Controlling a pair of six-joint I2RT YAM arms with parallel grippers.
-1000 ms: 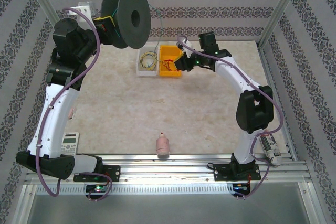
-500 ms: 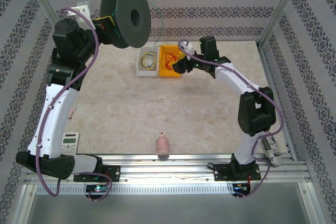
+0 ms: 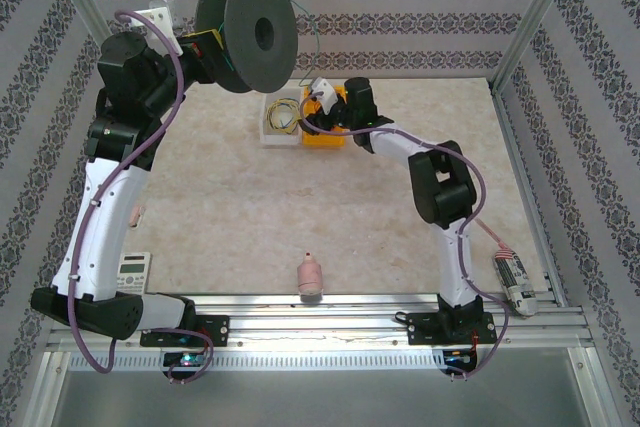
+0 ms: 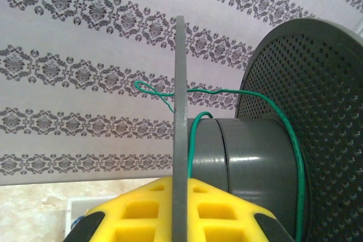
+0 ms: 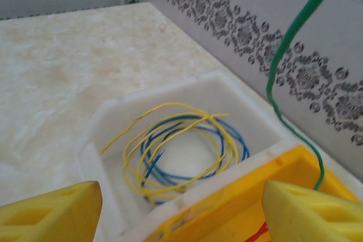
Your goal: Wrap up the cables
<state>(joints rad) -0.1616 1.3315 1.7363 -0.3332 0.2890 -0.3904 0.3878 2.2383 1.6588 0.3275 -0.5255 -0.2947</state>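
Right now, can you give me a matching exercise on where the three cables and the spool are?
1. yellow cable
2. red cable
3. green cable
4. spool

A. looped around the spool's core
B. clamped in the left end effector
C. coiled in the white tray
D. inside the yellow bin

Pairs: 1-C, 2-D, 3-A, 4-B

Left end effector (image 3: 203, 47) held high, seemingly clamped on the spool (image 3: 252, 35); right end effector (image 3: 318, 109) reaches forward, fingers spread
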